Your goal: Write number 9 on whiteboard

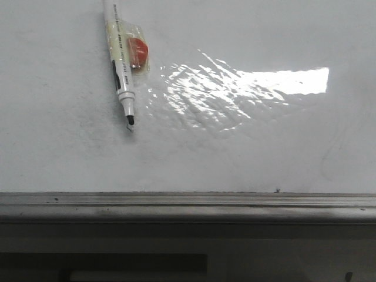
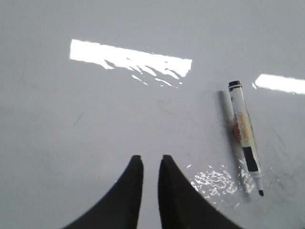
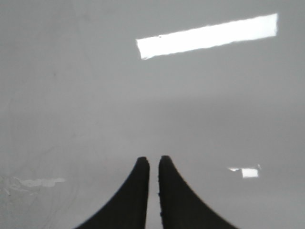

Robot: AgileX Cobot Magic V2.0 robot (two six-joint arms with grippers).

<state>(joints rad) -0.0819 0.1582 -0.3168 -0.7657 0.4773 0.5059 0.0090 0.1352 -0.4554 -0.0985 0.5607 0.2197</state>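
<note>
— So, where's the marker?

— I see the marker [image 1: 123, 64] lying flat on the whiteboard [image 1: 247, 153], uncapped, dark tip toward the grey rail [image 1: 188, 202], beside the rippled glare [image 1: 223, 88]. No claw touches it.

— And the claws?

— My left claw [image 2: 149, 162] is narrow, fingers nearly together, holding nothing, over bare board with the marker off to one side. My right claw [image 3: 153, 162] is the same, almost closed and empty.

— Any 9?

— I can't make out one; only a tiny tick [image 1: 277, 190] near the rail.
</note>
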